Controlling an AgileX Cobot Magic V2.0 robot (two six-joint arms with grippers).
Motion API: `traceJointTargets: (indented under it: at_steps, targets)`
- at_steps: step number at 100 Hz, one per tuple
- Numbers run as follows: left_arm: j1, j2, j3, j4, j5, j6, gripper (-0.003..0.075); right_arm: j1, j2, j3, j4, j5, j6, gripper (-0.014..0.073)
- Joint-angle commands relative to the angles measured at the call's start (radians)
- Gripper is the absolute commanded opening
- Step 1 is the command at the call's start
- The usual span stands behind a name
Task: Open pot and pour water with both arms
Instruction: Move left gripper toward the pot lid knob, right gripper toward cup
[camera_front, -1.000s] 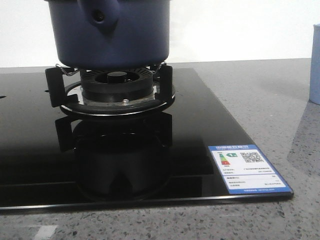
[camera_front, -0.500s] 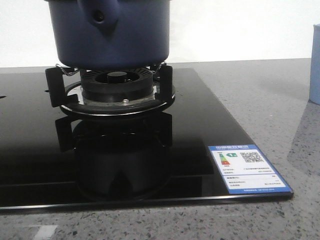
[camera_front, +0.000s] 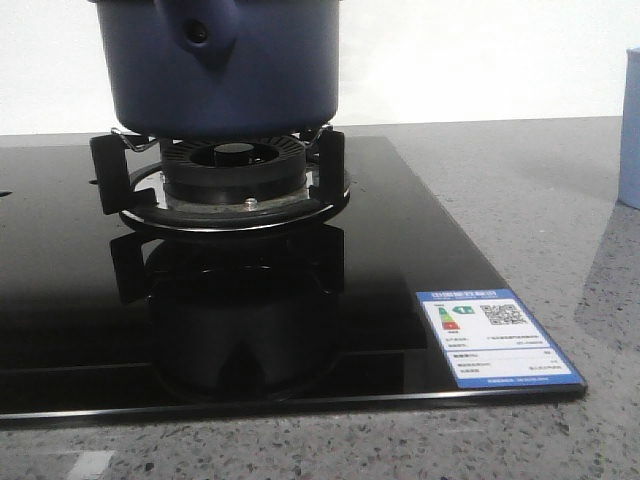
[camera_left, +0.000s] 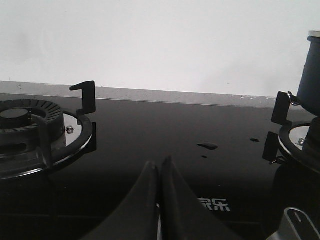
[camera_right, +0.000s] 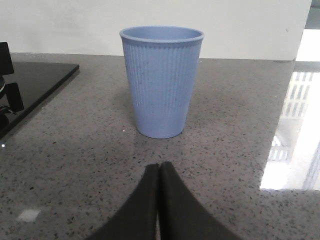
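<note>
Pot (camera_front: 225, 65) on burner (camera_front: 232, 170); lid prob. on.

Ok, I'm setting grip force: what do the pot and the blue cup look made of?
The pot looks like matte-coated metal or enamel: smooth, dull navy sides; hard to be sure. The cup looks like matte plastic, possibly fibre composite: pale blue, fine vertical ribs, faint specks.

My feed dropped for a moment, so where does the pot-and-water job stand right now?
Nothing looks done yet. The pot sits on the burner stand; its top is out of view. Neither arm holds anything: the left gripper is shut over the stovetop, the right gripper shut before the blue cup. Opening and pouring remain.
</note>
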Motion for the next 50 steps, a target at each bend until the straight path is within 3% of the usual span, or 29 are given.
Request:
traceJointTargets:
  at_steps: [1, 27, 50]
  targets:
    - [-0.002, -0.027, 0.009, -0.001, -0.076, -0.008, -0.002, 0.001, -0.017, 0.026, 0.02, -0.093, -0.007, -0.0049]
    - [-0.002, -0.027, 0.009, -0.092, -0.088, -0.008, -0.002, 0.001, -0.017, 0.026, 0.103, -0.149, -0.005, -0.0049]
    - [-0.002, -0.027, 0.009, -0.361, -0.1, -0.008, -0.002, 0.001, -0.017, 0.026, 0.42, -0.198, -0.003, -0.0049]
